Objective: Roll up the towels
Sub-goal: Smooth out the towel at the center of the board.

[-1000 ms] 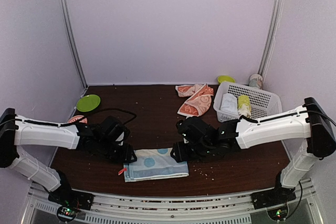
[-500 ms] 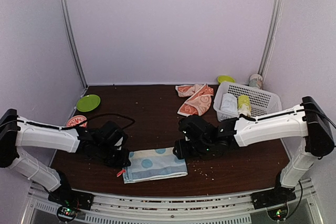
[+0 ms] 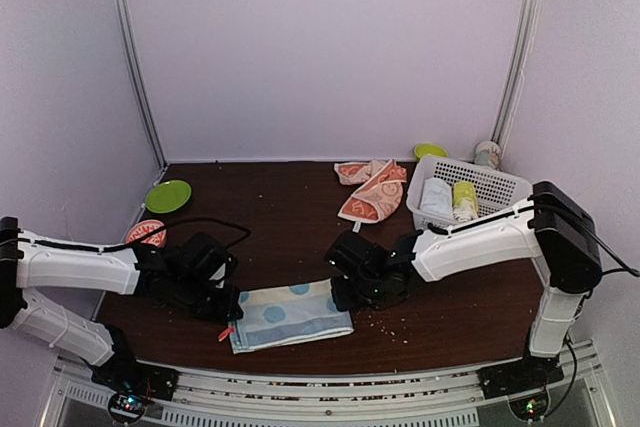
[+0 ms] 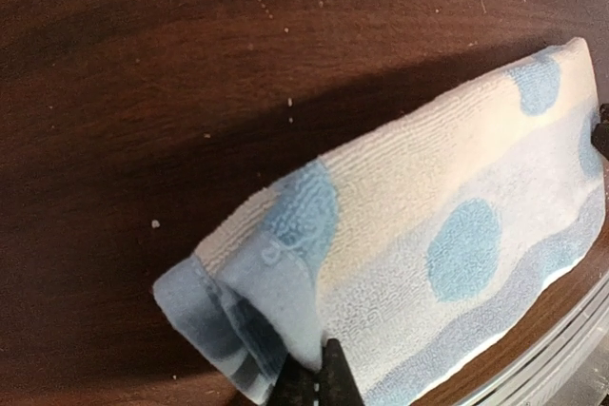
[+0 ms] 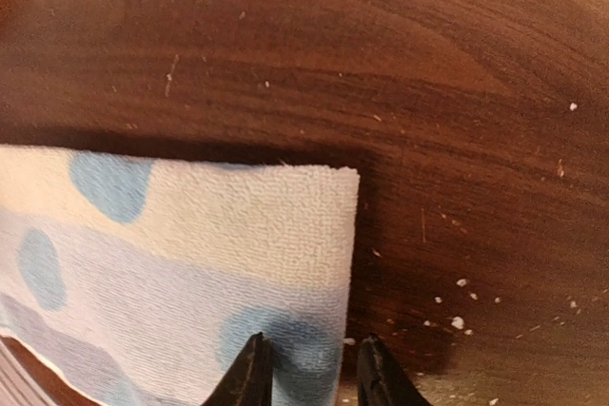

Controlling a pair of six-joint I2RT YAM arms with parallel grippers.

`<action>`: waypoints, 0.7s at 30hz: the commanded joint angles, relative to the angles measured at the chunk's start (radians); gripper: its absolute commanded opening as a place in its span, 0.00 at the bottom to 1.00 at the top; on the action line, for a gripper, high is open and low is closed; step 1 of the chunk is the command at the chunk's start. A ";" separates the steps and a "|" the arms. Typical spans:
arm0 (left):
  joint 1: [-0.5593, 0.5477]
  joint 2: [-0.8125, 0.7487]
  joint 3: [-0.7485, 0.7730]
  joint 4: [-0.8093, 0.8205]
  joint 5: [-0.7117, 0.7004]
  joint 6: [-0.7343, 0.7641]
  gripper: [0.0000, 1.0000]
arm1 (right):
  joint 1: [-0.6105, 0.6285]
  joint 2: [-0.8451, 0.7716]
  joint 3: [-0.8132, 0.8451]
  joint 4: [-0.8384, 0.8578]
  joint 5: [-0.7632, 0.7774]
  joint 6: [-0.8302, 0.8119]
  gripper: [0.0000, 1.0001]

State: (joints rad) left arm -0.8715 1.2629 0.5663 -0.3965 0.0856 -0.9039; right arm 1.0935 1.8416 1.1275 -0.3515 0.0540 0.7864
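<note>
The light blue dotted towel (image 3: 292,314) lies folded flat near the table's front edge. My left gripper (image 3: 226,303) is at its left end, and in the left wrist view it (image 4: 319,370) is shut on a pinched-up corner of the towel (image 4: 428,225). My right gripper (image 3: 341,293) is at the towel's right end. In the right wrist view its jaws (image 5: 309,368) stand apart astride the towel's (image 5: 190,235) right edge, one finger on the cloth and one over bare wood. The orange patterned towel (image 3: 372,188) lies crumpled at the back.
A white basket (image 3: 503,187) at the back right holds a white roll (image 3: 436,197) and a yellow-green roll (image 3: 465,199). A green plate (image 3: 168,196) and a pink plate (image 3: 147,233) sit at the left. Crumbs dot the wood right of the towel.
My left gripper closed on the towel's left corner. The right gripper's jaws narrowed at the right edge. Both arms and the towel shifted slightly to the left.
</note>
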 commanded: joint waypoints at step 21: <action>-0.004 -0.118 0.008 -0.152 -0.009 0.051 0.42 | 0.044 -0.125 -0.010 -0.052 -0.013 -0.006 0.46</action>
State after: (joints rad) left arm -0.8719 1.1831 0.5159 -0.4767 0.0963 -0.8753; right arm 1.1091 1.7782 1.1275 -0.4007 0.0673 0.7876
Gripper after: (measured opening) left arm 0.314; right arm 0.461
